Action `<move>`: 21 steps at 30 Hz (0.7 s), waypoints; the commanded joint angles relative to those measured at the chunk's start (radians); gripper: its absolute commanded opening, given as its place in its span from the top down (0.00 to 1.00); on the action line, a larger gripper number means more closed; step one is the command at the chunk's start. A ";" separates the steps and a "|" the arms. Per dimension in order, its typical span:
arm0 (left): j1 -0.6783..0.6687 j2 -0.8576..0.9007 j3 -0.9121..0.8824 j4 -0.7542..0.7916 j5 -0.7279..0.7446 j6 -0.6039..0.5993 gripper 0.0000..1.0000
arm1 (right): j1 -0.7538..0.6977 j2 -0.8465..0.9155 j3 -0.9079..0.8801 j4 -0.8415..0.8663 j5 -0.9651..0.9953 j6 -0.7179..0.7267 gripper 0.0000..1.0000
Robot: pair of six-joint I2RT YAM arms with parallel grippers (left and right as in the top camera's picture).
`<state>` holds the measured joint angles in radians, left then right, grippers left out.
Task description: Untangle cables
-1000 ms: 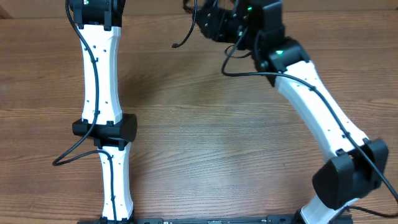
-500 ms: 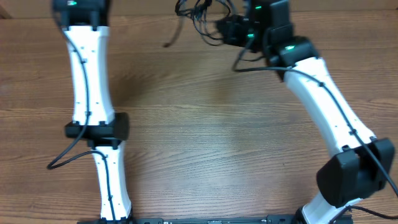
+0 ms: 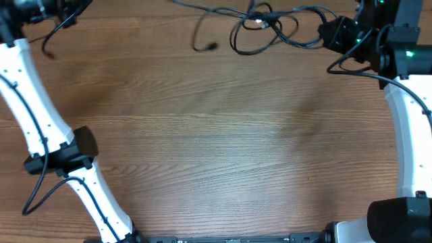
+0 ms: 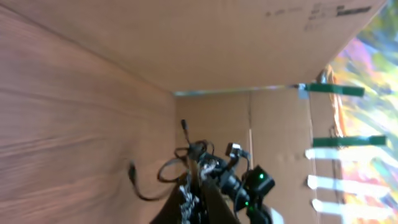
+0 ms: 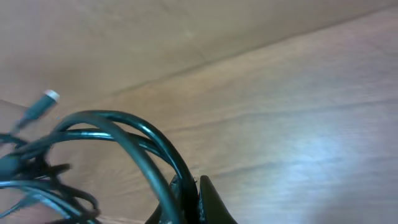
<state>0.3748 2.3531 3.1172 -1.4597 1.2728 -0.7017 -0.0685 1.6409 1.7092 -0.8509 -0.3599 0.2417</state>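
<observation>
- Both arms are now swinging wider apart; cables (image 3: pixel 260 23) are hanging in the air between the grippers.
- Right gripper (image 3: pixel 330 33) is clenching a cable loop.
- Left gripper (image 4: pixel 193 202) is pressing closed; whether it grasps anything cannot be told.
- Cardboard wall (image 4: pixel 249 37) is standing just behind the cables.

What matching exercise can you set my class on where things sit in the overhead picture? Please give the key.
Things:
1. tangle of thin black cables
2. loose black plug end
3. white left arm
4. black right hand

Places:
a. along the left edge
b. top right, gripping the tangle
c. top centre
d. just left of the tangle, hanging above the wooden table

Pairs: 1-c, 2-d, 3-a, 4-b
</observation>
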 commanded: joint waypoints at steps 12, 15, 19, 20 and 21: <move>-0.215 -0.061 0.021 -0.229 -0.398 0.479 0.91 | 0.022 -0.013 0.018 -0.137 0.150 -0.076 0.96; -0.338 -0.061 0.021 -0.230 -0.592 0.529 0.90 | 0.044 -0.012 0.010 -0.184 0.150 -0.087 0.96; -0.490 -0.061 0.021 -0.229 -0.894 0.541 0.95 | 0.085 -0.011 -0.011 -0.223 0.150 -0.082 0.96; -0.528 -0.061 0.021 -0.228 -0.984 0.535 0.95 | 0.104 -0.011 -0.023 -0.225 0.150 -0.079 0.96; -0.556 -0.061 0.021 -0.226 -1.055 0.520 0.91 | 0.116 -0.011 -0.034 -0.223 0.154 -0.079 0.96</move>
<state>-0.1268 2.3135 3.1249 -1.6863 0.5385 -0.2070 0.0128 1.6409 1.6966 -1.0775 -0.2188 0.1680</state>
